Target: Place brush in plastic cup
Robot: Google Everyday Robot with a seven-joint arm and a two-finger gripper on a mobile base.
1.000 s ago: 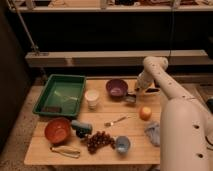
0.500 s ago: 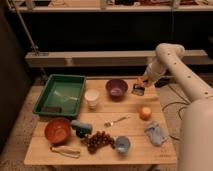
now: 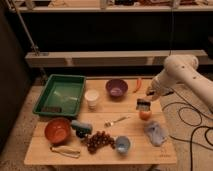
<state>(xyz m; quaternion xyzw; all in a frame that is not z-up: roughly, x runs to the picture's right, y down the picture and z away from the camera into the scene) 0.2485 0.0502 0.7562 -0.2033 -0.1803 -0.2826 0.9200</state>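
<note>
The brush, with a dark squarish head, hangs from my gripper at the right side of the table, just above an orange fruit. The gripper is shut on the brush's handle, at the end of the white arm that reaches in from the right. The light-blue plastic cup stands upright near the table's front edge, left of and nearer than the gripper, beside a bunch of grapes.
A purple bowl, white cup and orange stick stand at the back. A green tray is at the left, a red bowl at front left. A fork and blue cloth lie near the cup.
The arm has risen. The gripper and brush moved right and toward the front, from beside the purple bowl to above the orange fruit.
</note>
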